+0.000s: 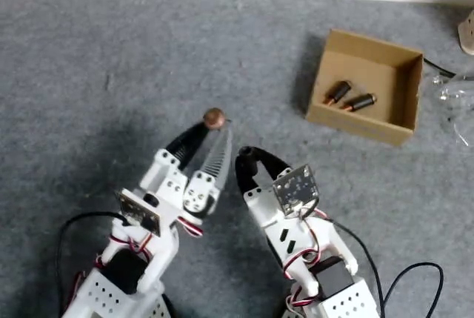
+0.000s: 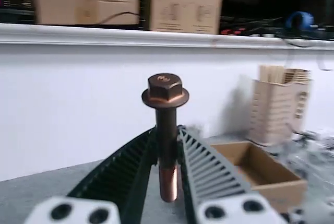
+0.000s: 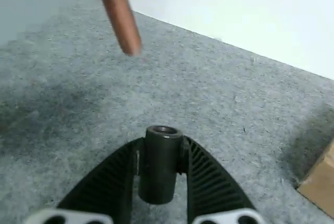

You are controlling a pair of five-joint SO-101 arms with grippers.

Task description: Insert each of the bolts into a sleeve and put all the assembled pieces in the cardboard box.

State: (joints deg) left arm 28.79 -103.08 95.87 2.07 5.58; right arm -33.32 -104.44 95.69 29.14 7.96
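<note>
My left gripper is shut on a copper bolt, held upright with its hex head on top; from above the bolt head shows at the left gripper's tips. My right gripper is shut on a dark sleeve standing upright, its open bore facing up. In the right wrist view the bolt's shank hangs a little beyond the sleeve, apart from it. From above the right gripper sits just right of the left one. The cardboard box at the back right holds two assembled pieces.
Grey carpet covers the table. Clear plastic and a cable lie right of the box. A white wall edge runs along the back. A slotted beige stand sits behind the box in the left wrist view.
</note>
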